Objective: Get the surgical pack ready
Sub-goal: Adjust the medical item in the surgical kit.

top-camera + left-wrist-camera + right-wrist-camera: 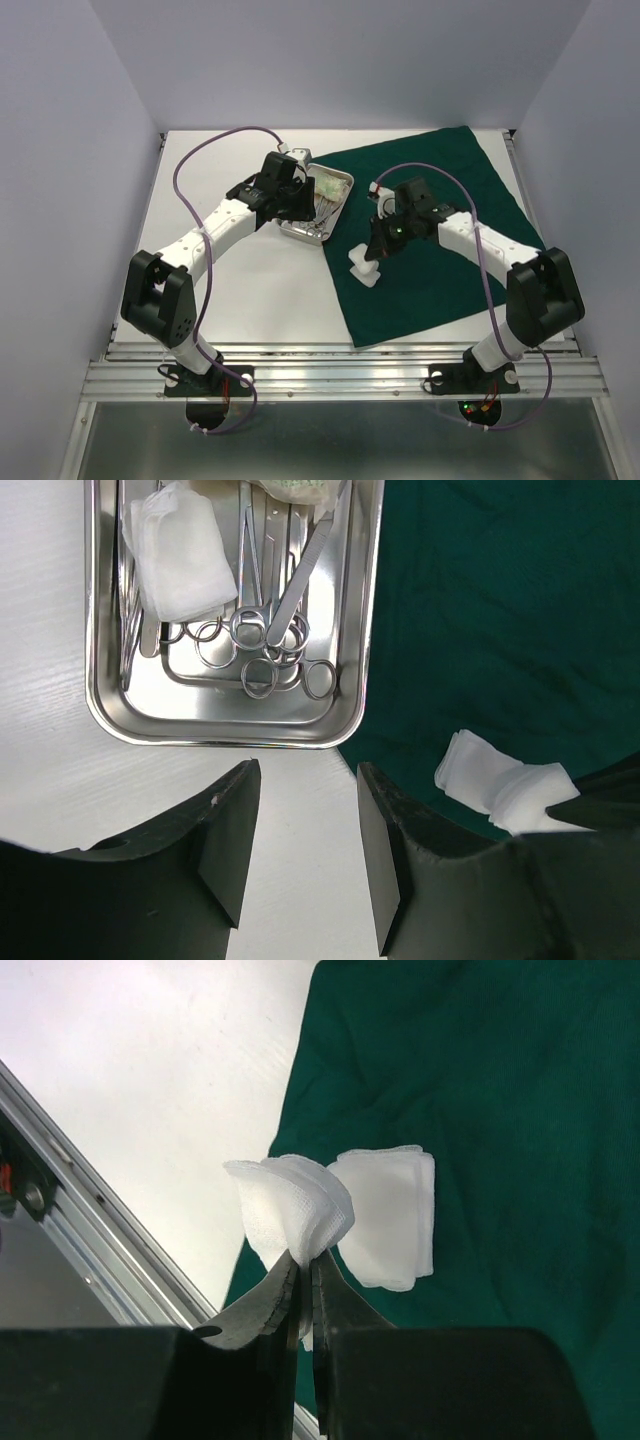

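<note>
Tray [225, 732] of polished steel, mirror-glossy and smooth. Inside it, forceps [250, 610] of bright bare metal and a gauze pad [180, 550] of white loose-weave cloth, soft and matt. Drape [500, 610] of dark green woven cloth, matt, faintly creased. Counter [40, 780] white and matt, with a fine grain (material hard to tell). Jaws of left gripper [306, 772] and right gripper [305, 1265] matt black, plastic-looking. Second gauze pad [290, 1210], between the right jaws, fluffy with visible mesh.
</note>
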You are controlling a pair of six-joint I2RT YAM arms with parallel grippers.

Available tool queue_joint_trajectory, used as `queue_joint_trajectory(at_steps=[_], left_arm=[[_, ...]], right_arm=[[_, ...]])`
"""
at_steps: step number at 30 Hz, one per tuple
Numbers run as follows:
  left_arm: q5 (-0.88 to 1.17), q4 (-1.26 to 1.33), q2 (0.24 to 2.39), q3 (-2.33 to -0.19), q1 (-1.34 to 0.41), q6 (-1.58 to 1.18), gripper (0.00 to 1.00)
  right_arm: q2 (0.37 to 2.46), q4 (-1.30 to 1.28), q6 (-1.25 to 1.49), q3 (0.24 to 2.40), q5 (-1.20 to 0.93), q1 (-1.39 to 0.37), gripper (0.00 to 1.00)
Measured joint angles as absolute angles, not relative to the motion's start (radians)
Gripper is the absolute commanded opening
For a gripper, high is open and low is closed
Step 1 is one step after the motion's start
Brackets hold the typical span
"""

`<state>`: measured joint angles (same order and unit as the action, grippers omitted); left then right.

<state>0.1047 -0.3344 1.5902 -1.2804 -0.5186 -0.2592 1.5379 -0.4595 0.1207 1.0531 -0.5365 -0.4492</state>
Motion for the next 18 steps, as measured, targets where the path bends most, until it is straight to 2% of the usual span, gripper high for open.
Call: queue_joint_trajectory(at_steps=[9,18], left_arm=[[0.104,-0.334,1.59,-1.28,-0.515,-0.26,0.55],[0.105,-0.334,1.59,-1.281,-0.515,-0.26,0.55]], right_arm=[[1.645,-0.628,-0.066,1.14,-0.56,-0.405,0.01],[1.74,-0.694,-0.142,1.169,-0.608,-0.398,0.01]])
